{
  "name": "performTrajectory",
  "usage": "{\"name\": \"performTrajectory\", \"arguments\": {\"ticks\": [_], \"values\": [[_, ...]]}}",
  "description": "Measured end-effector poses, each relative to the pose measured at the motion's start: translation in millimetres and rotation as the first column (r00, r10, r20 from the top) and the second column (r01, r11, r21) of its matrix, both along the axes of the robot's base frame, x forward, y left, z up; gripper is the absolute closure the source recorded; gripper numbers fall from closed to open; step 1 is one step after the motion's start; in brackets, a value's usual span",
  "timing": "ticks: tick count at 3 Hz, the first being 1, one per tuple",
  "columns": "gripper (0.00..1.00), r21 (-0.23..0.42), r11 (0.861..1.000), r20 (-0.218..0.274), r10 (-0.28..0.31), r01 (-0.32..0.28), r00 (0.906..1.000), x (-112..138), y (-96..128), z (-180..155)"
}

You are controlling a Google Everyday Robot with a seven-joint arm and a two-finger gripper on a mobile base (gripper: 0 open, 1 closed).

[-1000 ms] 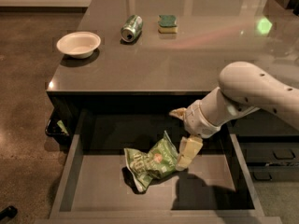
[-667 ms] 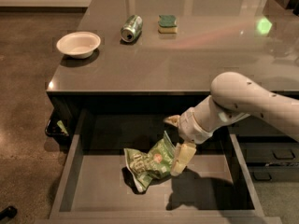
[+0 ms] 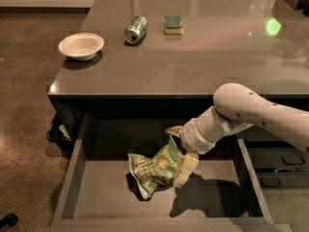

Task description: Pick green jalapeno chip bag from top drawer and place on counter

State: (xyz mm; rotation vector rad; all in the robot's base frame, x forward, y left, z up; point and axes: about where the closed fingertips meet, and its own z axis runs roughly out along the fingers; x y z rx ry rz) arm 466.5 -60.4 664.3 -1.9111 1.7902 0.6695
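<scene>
Crinkles cover the green jalapeno chip bag (image 3: 153, 169), which lies on the grey floor of the top drawer (image 3: 104, 197), a little toward 5 o'clock from the centre of the view. The drawer is pulled out toward 6 o'clock from under the counter (image 3: 193, 57). The bag's upper end tips up toward 1 o'clock and its lower end points to 7 o'clock.

The gripper (image 3: 175, 154) is inside the drawer at the bag's 3 o'clock side, carried by a white arm (image 3: 260, 112) that reaches in from 3 o'clock. Its two pale fingers (image 3: 186, 167) are spread wide. One sits toward 12 o'clock above the bag's raised end, and the other sits at the bag's 4 o'clock edge, close against the foil. The raised end lies between them, and they are not pressed together on it. Whether the upper finger touches the bag cannot be told.

On the counter, a white bowl (image 3: 80, 46) stands at 10 o'clock. A green can (image 3: 135, 29) lies on its side at 11 o'clock. Just to the 3 o'clock side of the can is a green-topped yellow sponge (image 3: 173, 24). A green spot of light (image 3: 273, 26) glints on the surface at 2 o'clock. Narrower dark drawers with handles (image 3: 282, 158) show at 4 o'clock, behind the arm.
</scene>
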Motion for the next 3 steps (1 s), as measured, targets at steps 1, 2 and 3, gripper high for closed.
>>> {"name": "performTrajectory", "arguments": {"ticks": [1,2,3], "values": [[0.0,0.017,0.999,-0.04,0.043,-0.043,0.9983,0.1,15.7,-19.8],[0.19,0.045,0.995,-0.087,0.094,-0.09,0.9918,-3.2,31.4,-42.7],[0.41,0.047,0.995,-0.091,0.095,-0.091,0.9913,-3.7,31.8,-44.8]]}}
